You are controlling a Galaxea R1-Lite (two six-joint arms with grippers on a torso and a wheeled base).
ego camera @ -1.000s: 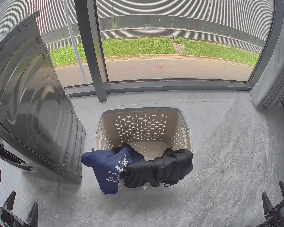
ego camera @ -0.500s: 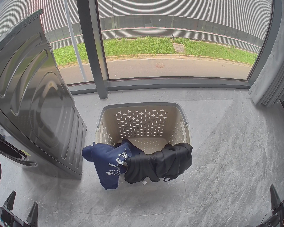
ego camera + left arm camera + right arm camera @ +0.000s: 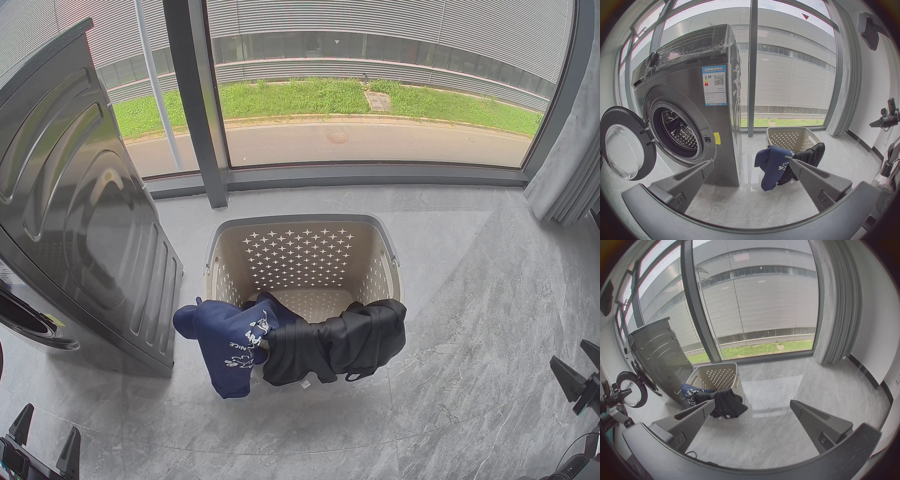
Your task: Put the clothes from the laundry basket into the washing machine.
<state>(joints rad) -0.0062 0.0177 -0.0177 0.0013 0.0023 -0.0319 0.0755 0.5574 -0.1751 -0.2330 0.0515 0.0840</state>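
Note:
A beige laundry basket (image 3: 300, 250) stands on the floor before the window. A navy garment with white print (image 3: 228, 340) and a black garment (image 3: 344, 347) hang over its near rim. The grey washing machine (image 3: 75, 206) is to the basket's left. Its round door (image 3: 626, 142) is swung open, baring the drum (image 3: 678, 132). My left gripper (image 3: 49, 431) is low at the near left, open and empty, well short of the basket. My right gripper (image 3: 574, 362) is at the near right, open and empty, apart from the clothes.
A large window with a dark post (image 3: 194, 100) runs behind the basket. A grey curtain (image 3: 569, 169) hangs at the far right. Grey marble floor (image 3: 475, 281) lies open to the right of the basket and in front of it.
The head camera has shifted slightly, so the whole scene sits a little higher. My right gripper has moved forward along the right edge. The left gripper and the clothes have not moved.

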